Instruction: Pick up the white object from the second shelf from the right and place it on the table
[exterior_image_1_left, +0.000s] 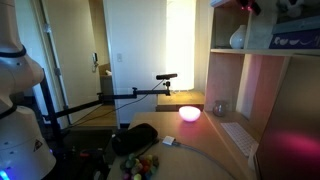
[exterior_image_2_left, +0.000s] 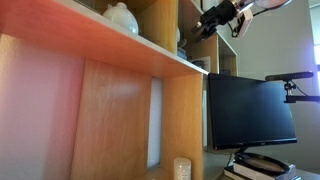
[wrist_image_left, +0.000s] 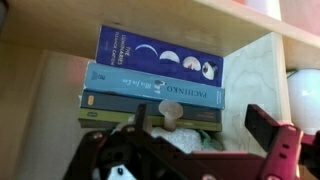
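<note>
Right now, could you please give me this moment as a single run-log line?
stage: at shelf | gripper: open, empty, facing stacked books | white object: shelved beyond divider, not grasped

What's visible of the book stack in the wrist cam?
The book stack is four books lying flat, spines toward the camera: bottom dark blue with white moon phases, then light blue, then dark teal with pale lettering, top olive green. It sits in a pale-wood shelf compartment, a gap left to the side wall. The open gripper in front hides its upper edge; a small pale object sits on top of it.
</note>
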